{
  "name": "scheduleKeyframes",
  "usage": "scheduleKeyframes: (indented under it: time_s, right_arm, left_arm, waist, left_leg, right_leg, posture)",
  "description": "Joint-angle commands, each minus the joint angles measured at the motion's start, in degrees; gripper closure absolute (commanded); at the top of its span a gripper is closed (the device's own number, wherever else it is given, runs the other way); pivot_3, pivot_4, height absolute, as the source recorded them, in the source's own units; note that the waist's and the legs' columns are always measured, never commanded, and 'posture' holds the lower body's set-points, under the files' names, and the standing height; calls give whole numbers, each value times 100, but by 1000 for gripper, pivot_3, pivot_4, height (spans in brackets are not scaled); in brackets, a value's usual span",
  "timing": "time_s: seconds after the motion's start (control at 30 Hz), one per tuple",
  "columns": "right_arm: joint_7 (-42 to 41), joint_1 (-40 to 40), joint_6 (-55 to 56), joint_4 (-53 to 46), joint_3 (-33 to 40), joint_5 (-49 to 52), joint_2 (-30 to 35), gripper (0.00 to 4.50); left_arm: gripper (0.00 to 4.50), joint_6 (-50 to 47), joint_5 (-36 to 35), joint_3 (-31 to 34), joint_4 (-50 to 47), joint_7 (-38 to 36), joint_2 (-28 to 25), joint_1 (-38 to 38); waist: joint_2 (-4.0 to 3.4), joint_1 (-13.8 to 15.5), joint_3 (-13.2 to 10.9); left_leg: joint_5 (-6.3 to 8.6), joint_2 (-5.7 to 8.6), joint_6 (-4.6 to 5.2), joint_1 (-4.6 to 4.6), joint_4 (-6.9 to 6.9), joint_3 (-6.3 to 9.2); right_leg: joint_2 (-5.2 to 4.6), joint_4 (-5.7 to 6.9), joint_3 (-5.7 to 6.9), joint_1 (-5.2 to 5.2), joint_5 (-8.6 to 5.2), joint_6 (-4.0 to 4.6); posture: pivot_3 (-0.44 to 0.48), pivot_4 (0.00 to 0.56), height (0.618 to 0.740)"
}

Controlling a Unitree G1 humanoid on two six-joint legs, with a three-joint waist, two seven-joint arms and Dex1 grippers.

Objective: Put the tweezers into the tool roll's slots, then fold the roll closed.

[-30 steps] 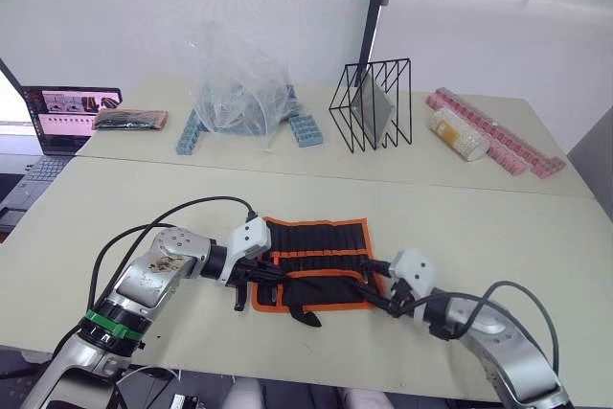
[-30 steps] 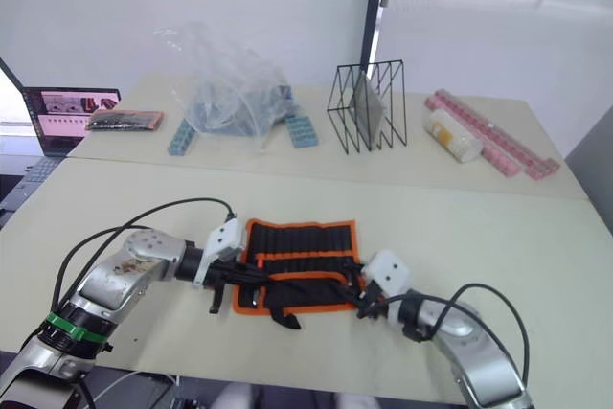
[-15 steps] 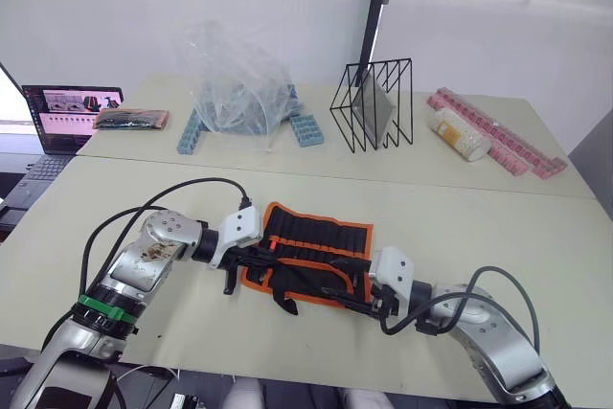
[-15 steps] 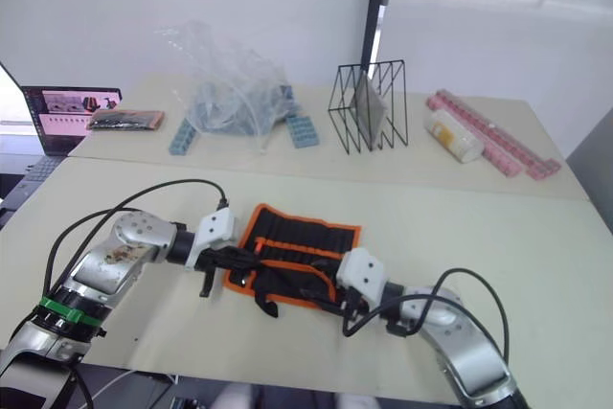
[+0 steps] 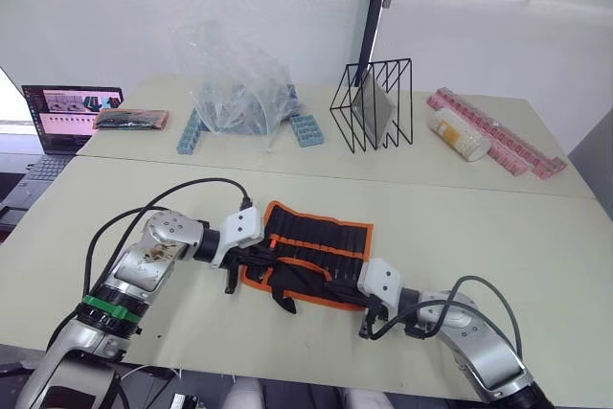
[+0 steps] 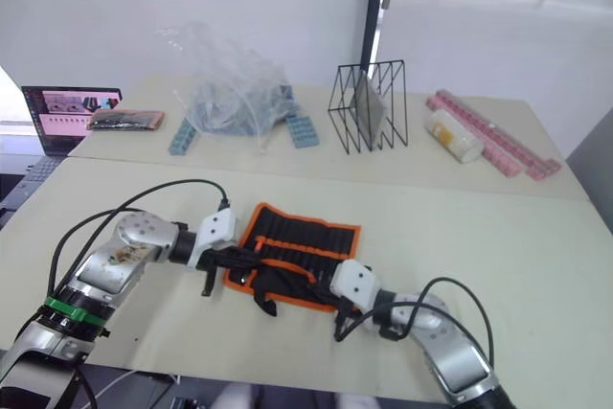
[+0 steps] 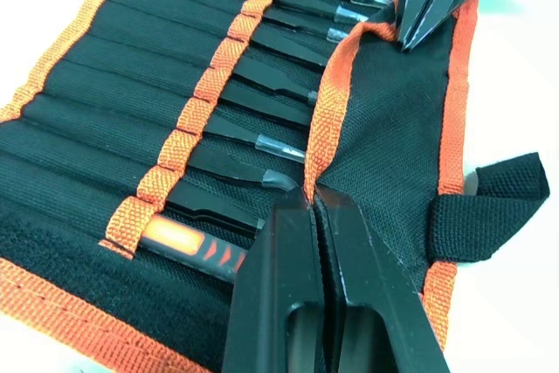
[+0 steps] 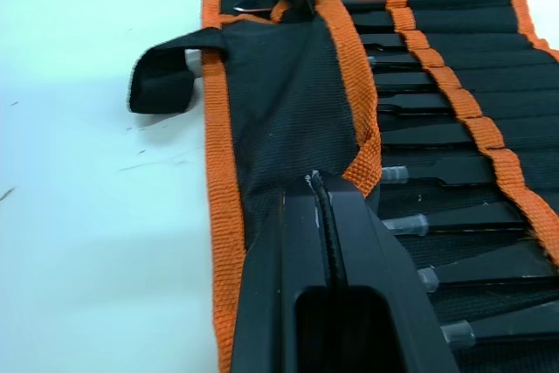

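Observation:
The tool roll point(image 5: 321, 246) lies open on the near table, black with orange edging. Several black tweezers point(image 7: 281, 85) sit in its slots point(image 7: 131, 76), held under an orange strip. The roll's near flap point(image 7: 384, 120) is lifted partway over their tips. My left gripper point(image 7: 314, 203) is shut on the flap's orange edge at the roll's left end point(image 5: 257, 261). My right gripper point(image 8: 323, 183) is shut on the same edge at the right end point(image 5: 337, 289). The black strap point(image 8: 166, 72) sticks out from the roll's near edge.
Across the far table stand a black wire rack point(image 5: 372, 104), a crumpled clear plastic bag over blue blocks point(image 5: 239, 93), pink trays point(image 5: 498, 141) with a white cylinder point(image 5: 460, 133), a flat dark pouch point(image 5: 129, 119) and a laptop point(image 5: 67, 117) at the left.
My right gripper has slid left along the roll's near edge and closed on the flap's orange edging. The roll has turned slightly. The left gripper keeps its grip.

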State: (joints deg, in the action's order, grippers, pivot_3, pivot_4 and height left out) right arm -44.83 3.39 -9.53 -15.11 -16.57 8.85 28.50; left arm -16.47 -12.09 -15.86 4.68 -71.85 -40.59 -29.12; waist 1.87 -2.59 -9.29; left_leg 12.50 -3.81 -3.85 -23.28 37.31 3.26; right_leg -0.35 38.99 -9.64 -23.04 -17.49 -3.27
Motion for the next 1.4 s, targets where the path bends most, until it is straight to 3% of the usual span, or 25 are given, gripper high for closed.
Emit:
scheduleKeyframes:
  time_s: [0.03, 0.2, 0.4, 0.73, 0.93, 1.13, 1.3, 1.4]
  right_arm:
    - [43, 136, -98, -172, 446, 253, 47, 4486]
    - [-88, 181, -430, -577, 715, 572, 203, 4486]
    - [-87, 177, -735, -1030, 775, 757, 253, 2723]
    - [-139, 378, -927, -1696, 546, 1069, 84, 2723]
    - [-262, 359, -547, -1253, -111, 291, 267, 2723]
    - [25, 332, -271, -761, -239, -47, -8, 4476]
    - [173, 266, -221, -336, -105, -113, -77, 4476]
    - [214, 268, -313, -103, -107, -172, -66, 4500]
  left_arm:
    - [4500, 49, -50, 220, -148, 27, -22, -35]
    - [4500, 87, -18, 217, -163, 1, -17, 20]
    - [4500, 101, -16, 195, -164, 1, 31, 62]
    - [4500, 94, 55, 163, -146, -43, 6, 94]
    - [4500, 88, 69, 157, -141, -26, 26, 80]
    - [4500, 13, 13, 188, -197, -56, 16, 73]
    - [4500, 89, 23, 205, -225, -71, -11, 109]
    - [3618, 145, -31, 309, -260, -14, 10, 130]
  waist:
    - [0, 0, 0]
    - [-1, -1, 0]
    - [-1, -2, 0]
    - [-1, -3, -1]
    - [-1, -4, -1]
    - [-1, -3, -1]
    - [-1, -2, -1]
    - [-1, -6, -1]
  left_leg:
    - [0, 0, 0, 0, 0, 0]
    - [0, 0, 0, 0, 0, 0]
    - [0, 0, 0, 0, 0, 0]
    - [0, 0, 0, 0, 0, 1]
    - [0, 0, 0, 0, 0, 1]
    - [0, 0, 0, -1, 0, 0]
    - [0, 0, 0, 0, 0, 0]
    - [0, -1, 0, 0, 0, 0]
  right_leg:
    - [0, 0, 0, 1, 0, 0]
    - [0, 0, 0, 0, 2, 4]
    - [0, 0, 0, 0, 2, 3]
    - [0, 0, 0, 0, 1, 1]
    - [0, 0, 0, -1, 0, 1]
    - [0, 0, 0, -2, 0, 0]
    - [0, 0, 0, -1, 2, 3]
    - [0, 0, 0, -2, 2, 3]
  posture:
    - [0, 150, 720]
    - [0, 150, 720]
    - [0, 150, 720]
    - [0, 150, 720]
    - [0, 150, 720]
    - [0, 150, 720]
    - [0, 150, 720]
    - [0, 150, 720]
